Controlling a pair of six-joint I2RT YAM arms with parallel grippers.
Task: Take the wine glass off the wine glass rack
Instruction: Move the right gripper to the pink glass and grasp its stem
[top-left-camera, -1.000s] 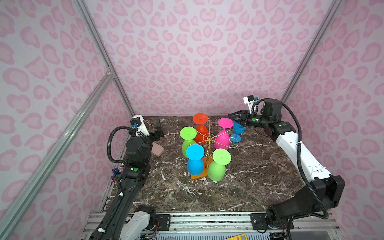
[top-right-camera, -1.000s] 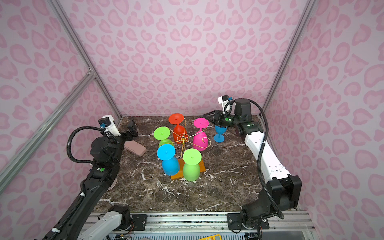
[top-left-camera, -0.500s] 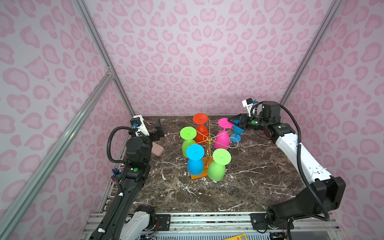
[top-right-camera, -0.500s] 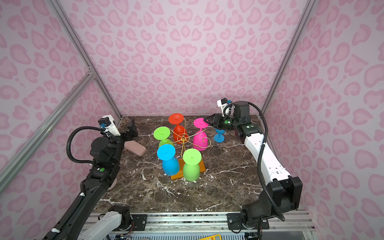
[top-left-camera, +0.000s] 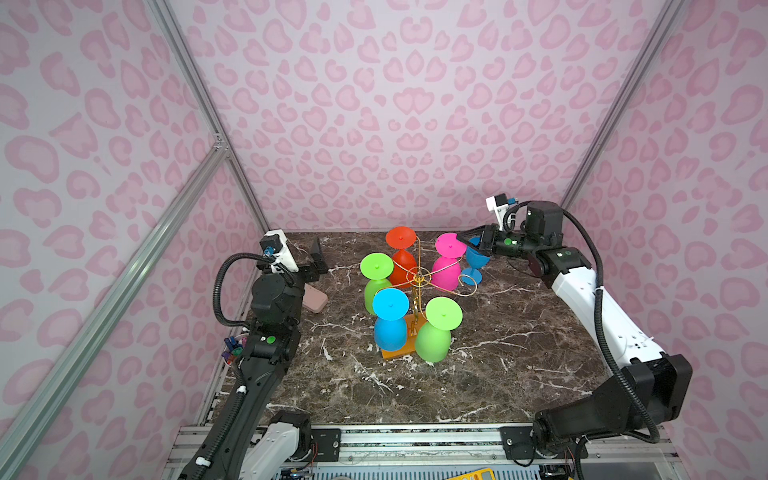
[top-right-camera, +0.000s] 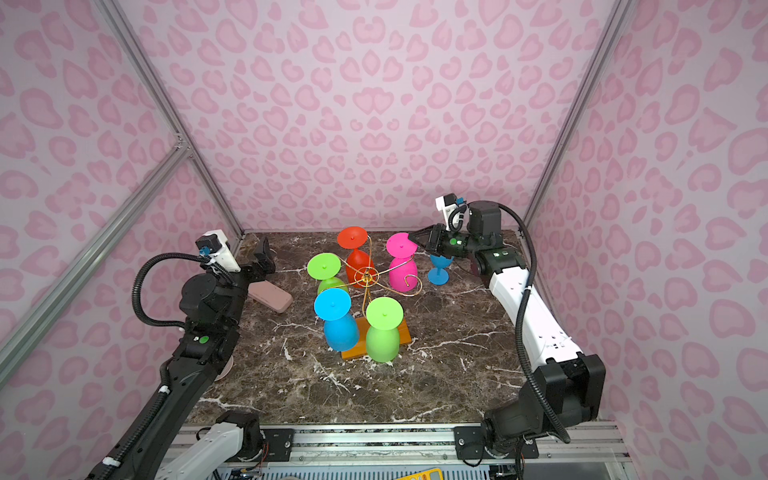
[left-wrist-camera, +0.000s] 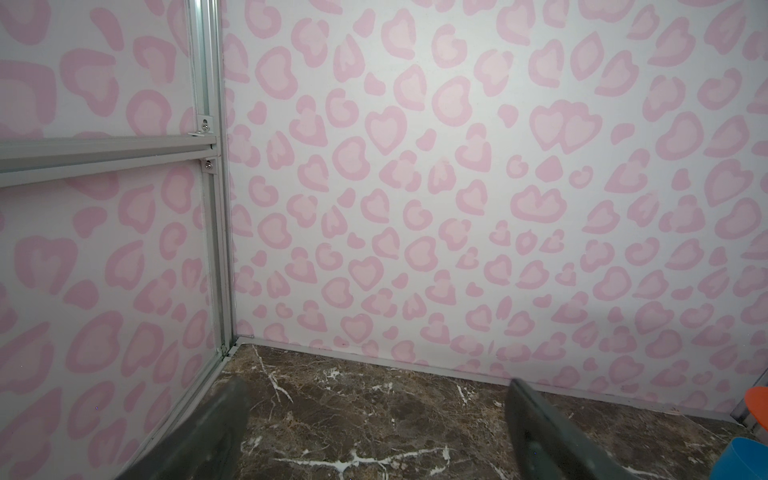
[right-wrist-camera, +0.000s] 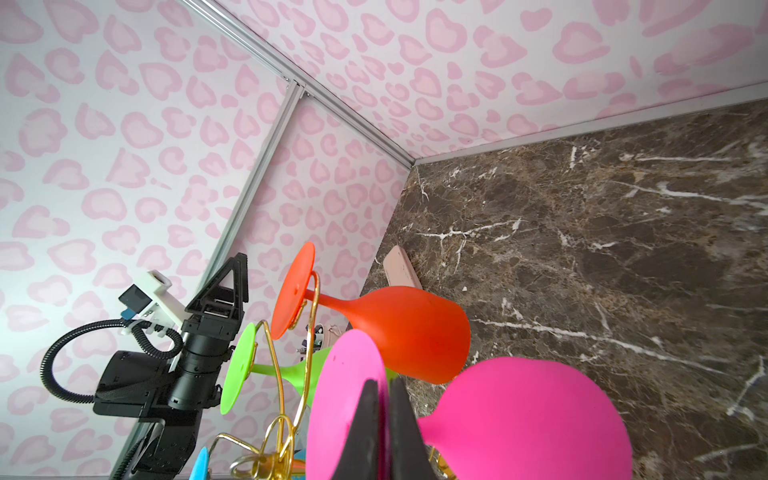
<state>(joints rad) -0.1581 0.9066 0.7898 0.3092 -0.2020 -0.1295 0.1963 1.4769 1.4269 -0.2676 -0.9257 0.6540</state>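
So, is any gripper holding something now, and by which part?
The right gripper appears to pinch the pink wine glass by the rim of its foot; the left gripper is open and empty.

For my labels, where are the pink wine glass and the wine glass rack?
pink wine glass (top-left-camera: 449, 279), in a top view, on its bowl
wine glass rack (top-left-camera: 395, 353), in a top view, on its base

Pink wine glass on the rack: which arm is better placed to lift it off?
Right. The right gripper is shut on the foot of the pink wine glass, on its side of the wine glass rack. The left gripper stands open near the back left corner, apart from the rack, holding nothing.
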